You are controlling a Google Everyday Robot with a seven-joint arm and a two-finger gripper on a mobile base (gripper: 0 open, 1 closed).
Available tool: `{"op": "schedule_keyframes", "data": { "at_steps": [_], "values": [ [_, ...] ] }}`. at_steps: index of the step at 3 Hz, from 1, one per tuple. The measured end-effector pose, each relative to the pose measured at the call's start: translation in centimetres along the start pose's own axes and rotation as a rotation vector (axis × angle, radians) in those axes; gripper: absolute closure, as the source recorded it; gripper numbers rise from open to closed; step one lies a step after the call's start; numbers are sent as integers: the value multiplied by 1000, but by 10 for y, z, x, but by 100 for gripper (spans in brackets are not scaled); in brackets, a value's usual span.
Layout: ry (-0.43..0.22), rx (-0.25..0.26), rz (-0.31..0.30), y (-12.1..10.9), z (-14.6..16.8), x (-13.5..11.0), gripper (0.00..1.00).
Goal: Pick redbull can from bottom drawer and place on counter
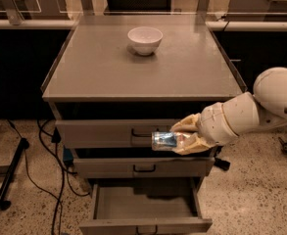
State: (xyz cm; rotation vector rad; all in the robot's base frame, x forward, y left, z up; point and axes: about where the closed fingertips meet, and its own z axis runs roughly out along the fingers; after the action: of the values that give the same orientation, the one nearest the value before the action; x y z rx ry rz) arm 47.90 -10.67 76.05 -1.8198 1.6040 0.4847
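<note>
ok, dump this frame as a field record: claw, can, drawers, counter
claw: in front of the cabinet, level with the top drawer, shut on the can
redbull can: lying sideways in the claw, in the air, out of the drawer
bottom drawer: pulled open, no can in it
middle drawer: closed
counter: holds only a white bowl near the back; can not yet on it
</note>
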Motion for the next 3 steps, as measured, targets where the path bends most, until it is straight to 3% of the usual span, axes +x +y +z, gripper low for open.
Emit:
{"op": "schedule_keyframes", "data": {
  "at_steps": [1,2,3],
  "values": [
    [5,17,0,-20,-21,-22,100],
    [42,44,-3,-68,-62,-62,100],
    [63,64,-30,-110,-83,-90,100]
  ]
}}
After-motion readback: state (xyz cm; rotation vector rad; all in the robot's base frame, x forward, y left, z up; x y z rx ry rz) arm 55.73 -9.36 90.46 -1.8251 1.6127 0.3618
